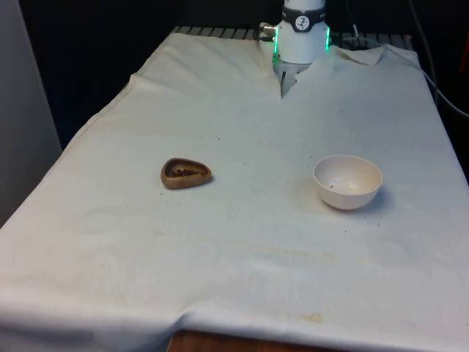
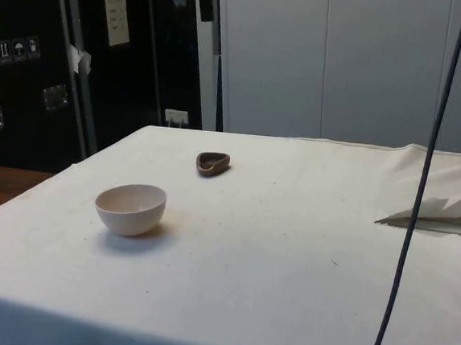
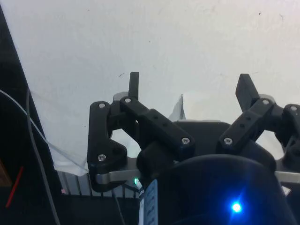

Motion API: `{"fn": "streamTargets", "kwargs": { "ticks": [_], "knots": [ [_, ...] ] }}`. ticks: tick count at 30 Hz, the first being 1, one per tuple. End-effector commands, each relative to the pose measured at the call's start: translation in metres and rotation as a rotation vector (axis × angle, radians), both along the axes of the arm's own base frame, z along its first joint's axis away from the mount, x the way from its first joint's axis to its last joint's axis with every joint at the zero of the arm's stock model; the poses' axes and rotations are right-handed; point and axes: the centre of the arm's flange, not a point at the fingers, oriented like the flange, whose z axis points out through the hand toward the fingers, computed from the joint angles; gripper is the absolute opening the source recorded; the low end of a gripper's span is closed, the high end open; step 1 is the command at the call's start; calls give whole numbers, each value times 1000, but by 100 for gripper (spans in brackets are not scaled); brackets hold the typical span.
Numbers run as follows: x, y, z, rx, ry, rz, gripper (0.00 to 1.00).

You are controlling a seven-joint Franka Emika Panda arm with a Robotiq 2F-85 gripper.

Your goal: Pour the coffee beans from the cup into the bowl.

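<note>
A small brown cup (image 1: 186, 174) with dark coffee beans inside sits on the white cloth towards the front view's left; in the side view the cup (image 2: 213, 164) lies farther back. A white bowl (image 1: 348, 182) stands to the front view's right of it, and in the side view the bowl (image 2: 130, 208) is nearer the table's edge. In the wrist view my gripper (image 3: 191, 85) is open, its black fingers (image 3: 134, 86) wide apart above bare white cloth with nothing between them.
The robot's white base (image 1: 300, 33) stands at the table's far end, where the cloth has a slit. A dark cable (image 2: 422, 181) hangs down across the side view. The table's wooden edge (image 1: 220, 343) shows at the near side.
</note>
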Motion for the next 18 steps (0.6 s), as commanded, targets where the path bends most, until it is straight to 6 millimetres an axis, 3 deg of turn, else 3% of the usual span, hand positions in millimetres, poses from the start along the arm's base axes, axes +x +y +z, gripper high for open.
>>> {"fn": "streamTargets", "kwargs": {
  "ticks": [1,10,18],
  "knots": [
    [1,0,0,0,0,0,100],
    [18,0,-11,-5,6,-1,100],
    [8,-8,-17,-8,-25,11,100]
  ]
}}
